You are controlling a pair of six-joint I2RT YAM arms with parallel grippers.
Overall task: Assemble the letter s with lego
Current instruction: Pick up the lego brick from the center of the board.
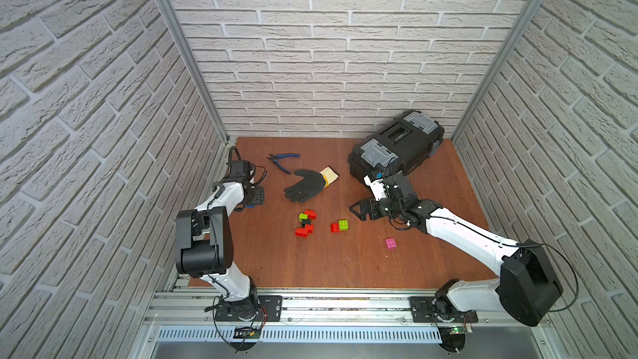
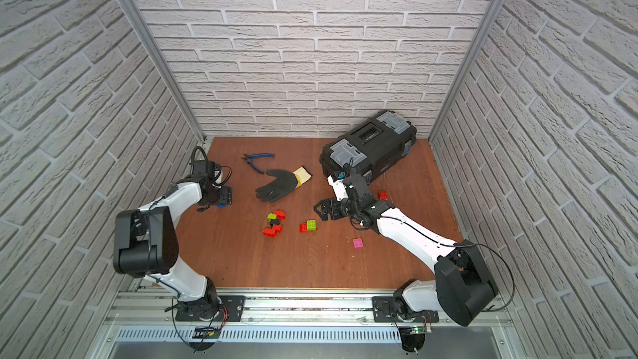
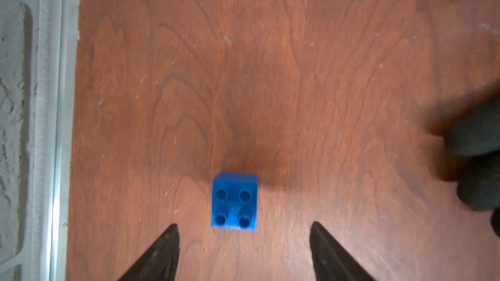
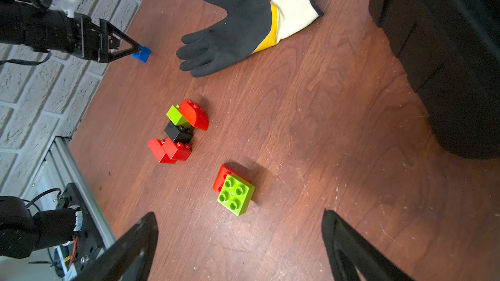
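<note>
A blue lego brick (image 3: 234,201) stands studs-up on the wooden table near the left wall. My left gripper (image 3: 244,225) is open, and the brick lies just ahead of its fingertips, not between them. Mid-table, in both top views, sits a cluster of red, lime green and black bricks (image 1: 305,224) (image 2: 275,224). To its right a green brick sits on a red one (image 4: 235,190), just ahead of my open, empty right gripper (image 4: 239,216). A pink brick (image 1: 390,243) lies alone further right. A top view shows a lone red brick (image 2: 383,195) beyond the right arm.
A black work glove (image 1: 307,186) with a cream cuff lies behind the bricks, with blue-handled pliers (image 1: 281,160) beyond it. A black toolbox (image 1: 397,146) fills the back right corner. The left wall rail (image 3: 54,131) runs close to the blue brick.
</note>
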